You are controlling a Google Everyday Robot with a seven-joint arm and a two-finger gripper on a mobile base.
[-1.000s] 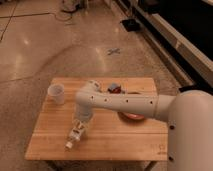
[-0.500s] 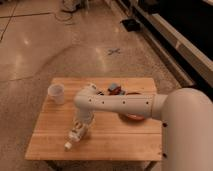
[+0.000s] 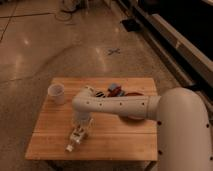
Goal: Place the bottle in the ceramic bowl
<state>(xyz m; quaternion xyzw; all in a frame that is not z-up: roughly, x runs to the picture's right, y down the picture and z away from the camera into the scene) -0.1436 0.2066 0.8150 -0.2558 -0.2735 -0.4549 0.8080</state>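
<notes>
The counter point(image 3: 125, 141) is a rectangle of pale wooden planks with a visible grain. It stands on a glossy, speckled stone floor point(image 3: 45, 45) that carries a small blue cross mark point(image 3: 114, 51).

The smooth white arm point(image 3: 120, 106), dotted with small dark holes, reaches in from the lower right. It runs leftward across the middle of the counter, bends at a rounded elbow and drops toward the front left. The hand point(image 3: 80, 134) hangs there just above the wood, pointing down and forward. It is right at the bottle point(image 3: 72, 145); whether it is clenched on the bottle or released, I cannot tell.

The bottle is slim and whitish with a pale label. It lies on its side on the wood near the front left corner, slanted toward the front edge, with its upper end under the hand.

The ceramic bowl point(image 3: 134, 94) is round and red-orange. It sits toward the back right, largely hidden by the arm and well apart from the bottle. A small blue thing point(image 3: 114, 89) and a dark cylinder point(image 3: 100, 93) stand just to its left. A white cup point(image 3: 56, 93) stands upright at the back left corner.
</notes>
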